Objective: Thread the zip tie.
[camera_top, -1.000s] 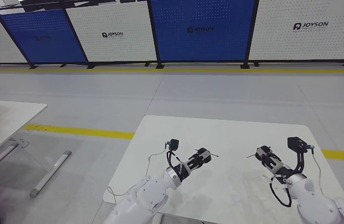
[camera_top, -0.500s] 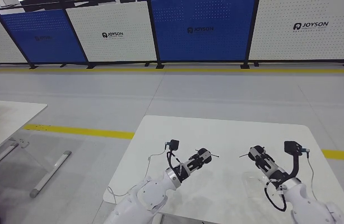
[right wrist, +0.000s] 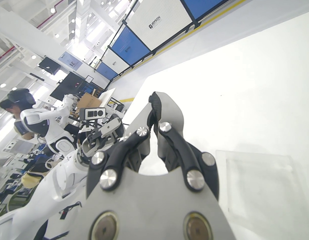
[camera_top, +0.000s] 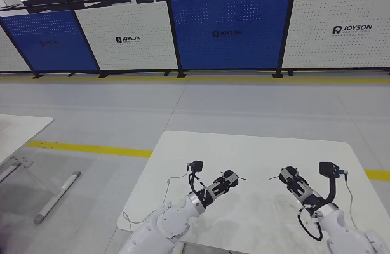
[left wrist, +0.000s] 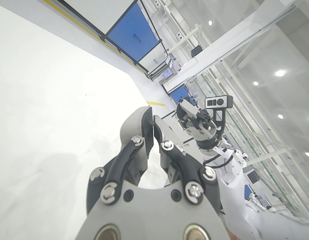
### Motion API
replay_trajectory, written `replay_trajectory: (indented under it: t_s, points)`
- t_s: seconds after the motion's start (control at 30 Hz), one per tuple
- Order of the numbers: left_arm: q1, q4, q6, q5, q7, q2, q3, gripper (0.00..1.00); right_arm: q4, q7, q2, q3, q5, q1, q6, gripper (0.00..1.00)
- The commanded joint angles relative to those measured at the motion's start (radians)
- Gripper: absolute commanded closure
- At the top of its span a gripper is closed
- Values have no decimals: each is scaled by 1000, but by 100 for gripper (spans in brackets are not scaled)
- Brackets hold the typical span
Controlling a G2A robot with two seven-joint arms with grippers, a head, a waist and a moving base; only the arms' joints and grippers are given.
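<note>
left tool (left wrist: 152, 123) and right tool (right wrist: 152, 100) each pinch the thin black plastic zip tie (camera_top: 242, 177); line the ends up slowly, keep level.

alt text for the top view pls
Two arms over a white table, left gripper and right gripper facing each other across a gap. Each is shut on a thin dark strip, left strip and right strip, pointing at the other.

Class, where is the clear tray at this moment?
In the right wrist view, the clear tray lies flat on the white table, near the right tool.
</note>
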Motion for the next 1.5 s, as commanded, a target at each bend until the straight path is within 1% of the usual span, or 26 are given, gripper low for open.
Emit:
replay_trajectory:
  t_s: [0.0,0.13,0.2,1.0,1.07,1.17,1.23,1.3,1.47]
  points:
    - [0,0,0,0,0,0,0,100,5,-38,-3,-17,-38,-1,-28,100]
    - [0,0,0,0,0,0,0,100,21,-93,-11,-42,-64,-11,-91,100]
    - [0,0,0,0,0,0,0,100,30,-99,-12,-40,-59,-15,-108,100]
    - [0,0,0,0,0,0,0,100,31,-101,-13,-40,-57,-16,-111,100]
    - [0,0,0,0,0,0,0,100,32,-133,-16,-42,-56,-27,-124,100]
    - [0,0,0,0,0,0,0,100,44,-189,-22,-55,-53,-45,-158,100]
    - [0,0,0,0,0,0,0,100,50,-219,-26,-66,-67,-50,-167,100]
    - [0,0,0,0,0,0,0,100,49,-267,-31,-74,-112,-54,-141,100]
    - [0,0,0,0,0,0,0,100,49,-267,-31,-74,-112,-54,-141,100]
